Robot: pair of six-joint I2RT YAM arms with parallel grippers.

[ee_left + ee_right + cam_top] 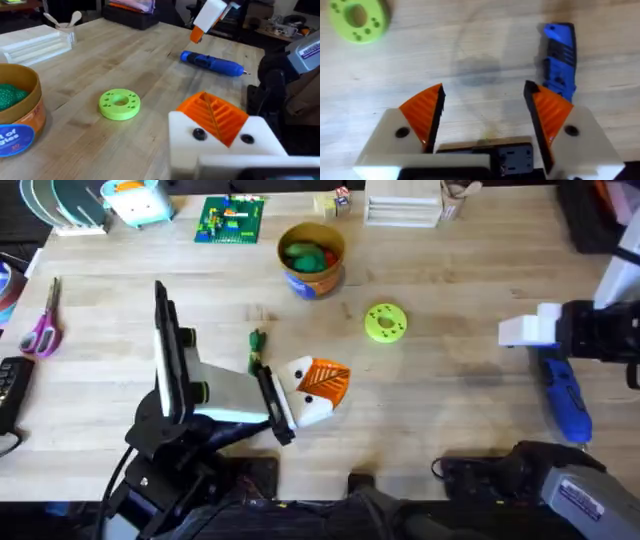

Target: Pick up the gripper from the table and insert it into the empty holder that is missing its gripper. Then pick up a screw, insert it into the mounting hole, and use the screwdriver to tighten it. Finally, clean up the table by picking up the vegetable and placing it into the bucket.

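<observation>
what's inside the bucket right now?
The bucket already holds toy food: a bright green piece with a bit of red beside it. Anything beneath them is covered. The dark-green vegetable lies on the table.

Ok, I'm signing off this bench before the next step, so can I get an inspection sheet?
Surface: wooden table, bare at the middle.
Job's things: screwdriver lying flat on the right; bucket at the far middle, holding green and red toy foods; vegetable on the wood beside the left arm, outside the bucket.
Clutter: lime disc, scissors, green brick plate, white boxes.
Grippers: right tool open, nothing between its pads, over bare wood near the screwdriver; left tool low near the table's middle.
Cables: dark cable by the left arm's base.
Surroundings: cluttered benches behind the table.
</observation>
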